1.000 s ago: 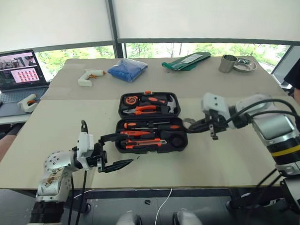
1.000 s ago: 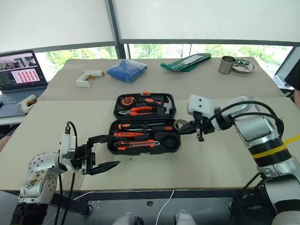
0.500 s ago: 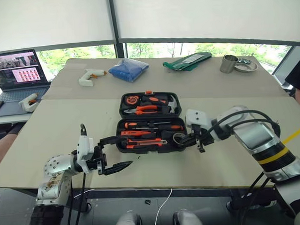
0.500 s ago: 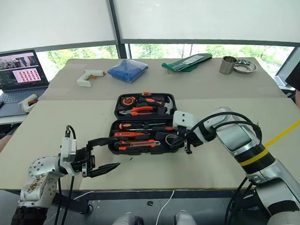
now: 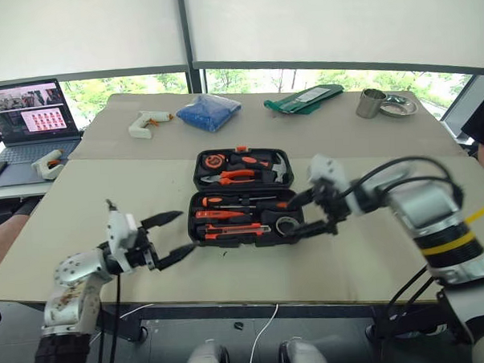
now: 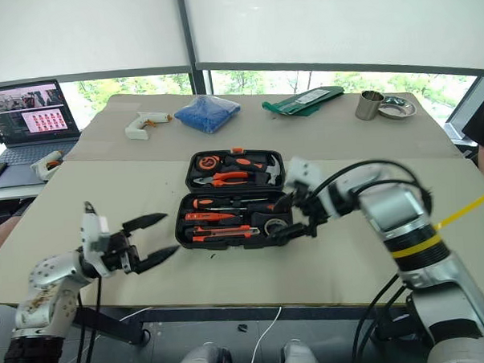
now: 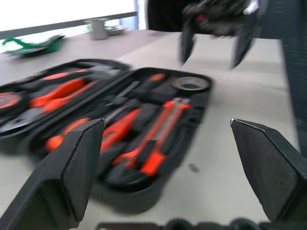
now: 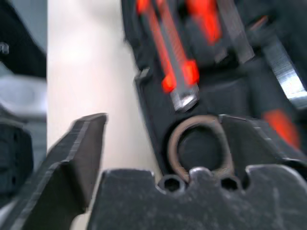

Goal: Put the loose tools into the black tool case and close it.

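- Table (image 5: 83,212): broad flat top under beige cloth, matte; the black tool case sits about mid-table.
- Black tool case (image 5: 244,199): hard-plastic hinged clamshell with rounded corners, lying open flat in two halves with moulded slots inside. The far half holds orange-handled pliers and a hammer.
- Right gripper (image 6: 294,217): the arm reaches in from the case's right side, wrist bent, pointing left and tilted down. Its two black fingers stand spread apart over the case's near right corner, holding nothing.
- Left gripper (image 5: 170,236): forearm low at the case's near left, pointing level toward the case. Its pointed black fingers are splayed wide and empty, tips just short of the case's left edge.
- Laptop (image 5: 26,110): open with the screen lit, far left of the case at the table's edge.
- Blue bag (image 5: 208,112): soft and crumpled, beyond the case.
- White glue gun (image 5: 145,122): smooth plastic, beyond the case, just left of the bag.
- Utility knife (image 5: 231,228): long orange-and-black bar in the case's near half, front slot.
- Screwdrivers (image 5: 239,203): slim, with orange and black handles, lying in slots behind the knife in the near half.
- Tape roll (image 5: 286,224): small dark ring in the round pocket at the near half's right end, directly under the right gripper.
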